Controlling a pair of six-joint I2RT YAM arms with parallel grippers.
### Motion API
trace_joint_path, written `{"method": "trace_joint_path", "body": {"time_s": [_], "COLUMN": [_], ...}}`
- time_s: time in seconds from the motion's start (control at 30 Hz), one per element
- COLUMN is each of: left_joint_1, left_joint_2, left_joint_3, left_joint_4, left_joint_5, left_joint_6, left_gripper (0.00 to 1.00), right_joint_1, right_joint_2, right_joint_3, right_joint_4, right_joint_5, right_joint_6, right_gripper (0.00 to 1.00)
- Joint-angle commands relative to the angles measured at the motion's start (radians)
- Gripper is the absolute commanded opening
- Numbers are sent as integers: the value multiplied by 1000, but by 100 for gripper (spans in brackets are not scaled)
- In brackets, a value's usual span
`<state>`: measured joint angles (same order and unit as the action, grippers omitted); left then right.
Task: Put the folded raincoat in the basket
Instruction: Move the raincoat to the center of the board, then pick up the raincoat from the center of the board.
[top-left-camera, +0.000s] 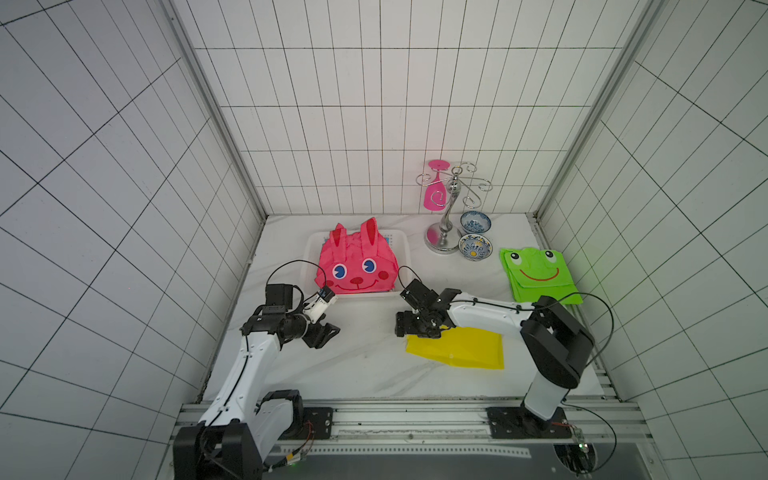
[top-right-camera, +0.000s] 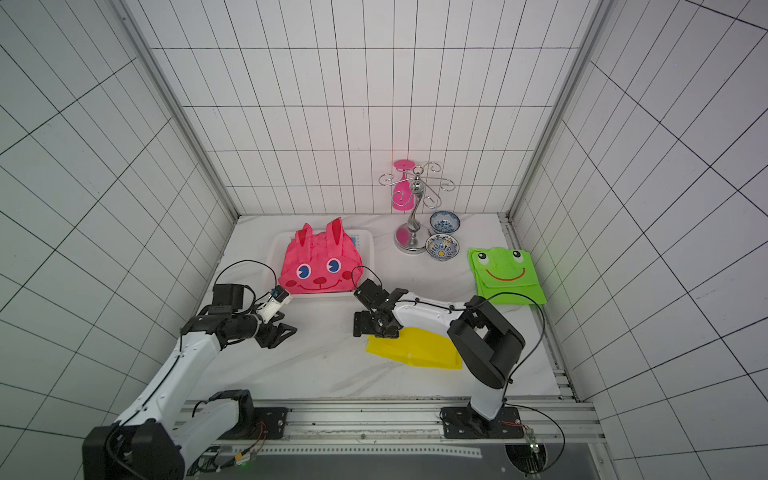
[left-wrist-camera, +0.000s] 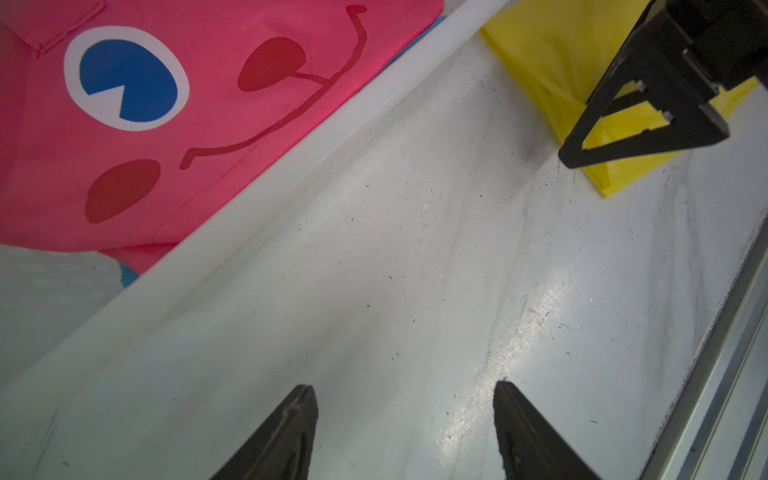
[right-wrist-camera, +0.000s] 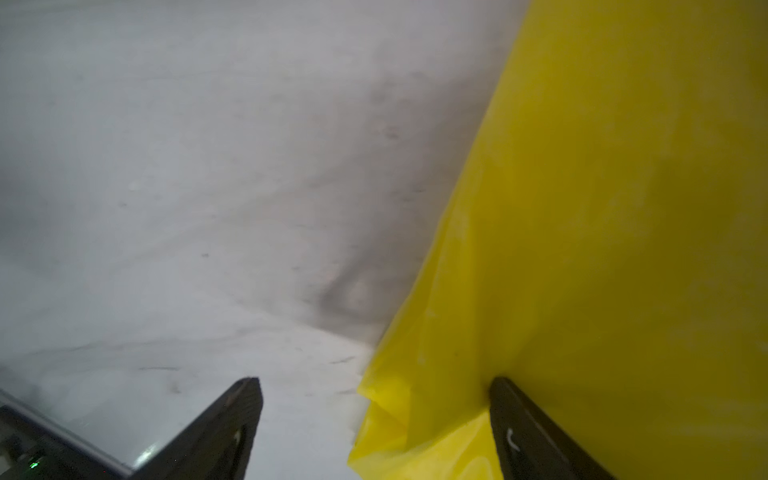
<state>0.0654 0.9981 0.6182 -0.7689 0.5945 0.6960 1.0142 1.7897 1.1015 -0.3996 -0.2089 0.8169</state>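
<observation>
I have the right gripper (right-wrist-camera: 374, 386) low at the yellow raincoat (top-left-camera: 461, 349), near the centre in both top views. Its jaws are spread across the raincoat's left corner, one finger on fabric and one on bare table (top-left-camera: 361, 365), so closing should pinch the edge. The wrist view is too blurred to say whether that finger presses down. The left gripper (top-left-camera: 326, 337) hangs open and empty left of centre, clear of the basket (top-left-camera: 311, 253), which sits farther back with a pink raincoat (top-left-camera: 355, 266) already inside.
</observation>
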Motion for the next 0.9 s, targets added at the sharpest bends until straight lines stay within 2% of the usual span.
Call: {"method": "trace_joint_path", "body": {"time_s": [0.0,0.1,0.2,0.4,0.5,0.63,0.77,0.87], "left_joint_1": [-2,-3,-4,-19,-59,-158,-222,-262], "left_joint_2": [-1,0,4,17,17,-30,-96,-44], "left_joint_3": [2,2,3,2,-3,-30,-54,-43], "left_joint_4": [0,0,-4,-10,-19,-24,-42,-64], "left_joint_5": [7,11,18,28,34,63,165,205], "left_joint_6": [5,8,15,31,80,200,397,535], "left_gripper": [70,70,70,70,70,70,75,76], "right_joint_1": [55,58,53,16,-69,-227,-359,-462], "right_joint_2": [43,-22,-135,-377,-506,-645,-732,-762], "right_joint_3": [40,23,-3,-78,-174,-315,-430,-488], "right_joint_4": [132,160,114,-87,-190,-278,-319,-329], "right_joint_5": [-193,-199,-134,88,175,189,150,81], "right_joint_6": [-13,15,24,15,18,29,-11,-62], "right_gripper": [89,89,89,89,89,87,82,77]}}
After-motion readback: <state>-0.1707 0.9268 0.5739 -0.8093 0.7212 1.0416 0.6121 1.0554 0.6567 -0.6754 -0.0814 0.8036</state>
